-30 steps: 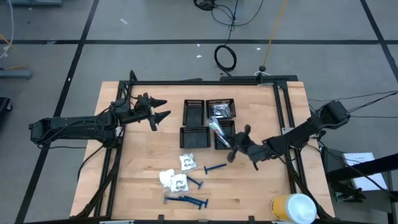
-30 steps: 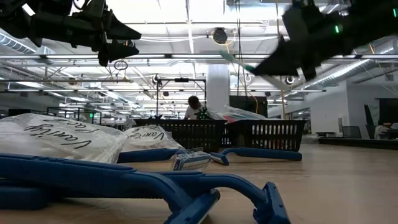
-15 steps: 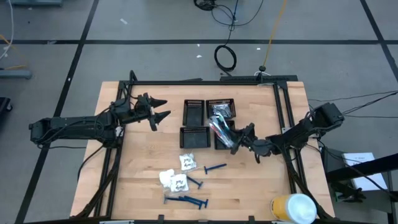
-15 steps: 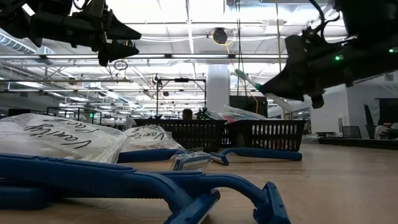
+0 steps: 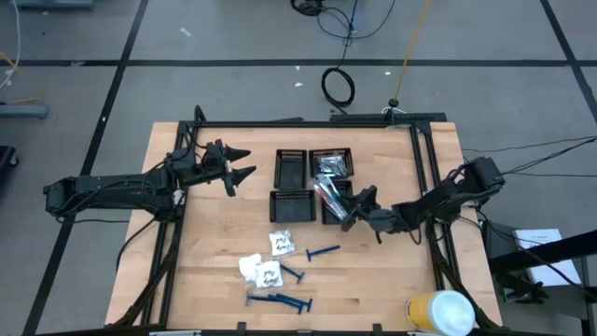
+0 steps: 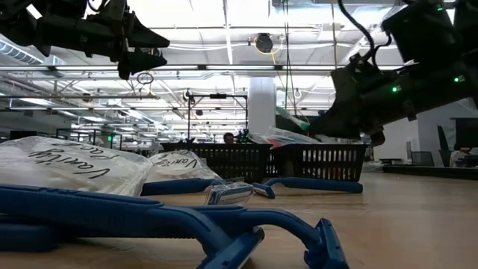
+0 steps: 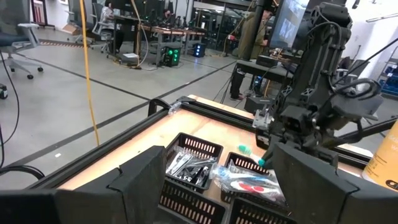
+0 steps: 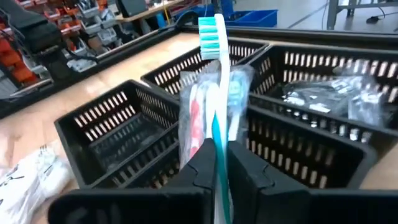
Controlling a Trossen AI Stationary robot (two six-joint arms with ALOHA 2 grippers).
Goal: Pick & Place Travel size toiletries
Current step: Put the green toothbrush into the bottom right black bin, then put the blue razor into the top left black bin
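Gripping a slim white-and-teal toothbrush (image 8: 214, 81) between closed fingers, the right gripper (image 5: 353, 211) sits right over the near-right one of the four black mesh trays (image 5: 338, 211) in the middle of the wooden table (image 5: 392, 280). In the right wrist view the brush stands up out of the pinched jaws, bristle head at the far end, and just behind it are other toothbrushes in clear wrapping (image 8: 194, 112) — pink and light blue ones — already sticking up out of that same tray.

The far-right tray (image 5: 332, 163) holds a pile of small silvery-white pieces (image 5: 330, 166). The two trays on the left side of the cluster (image 5: 291, 164) look bare inside as far as I can tell from the high view.

The left gripper (image 5: 241, 164) hangs above the table, well apart from the trays on their left, fingers spread wide and nothing between them.

Rest of the toiletries are loose on the near part of the table: a few white crinkly packets (image 5: 282, 244) with script lettering, and blue plastic razors — one single razor (image 5: 323, 252) just near of the trays, another (image 5: 292, 273) beside the packets, and a couple more (image 5: 280, 301) closer to the table's near edge. In the low view those razors (image 6: 187, 224) fill the foreground.

A large yellow-and-white cylinder (image 5: 440, 313) stands at the near-right corner of the table.
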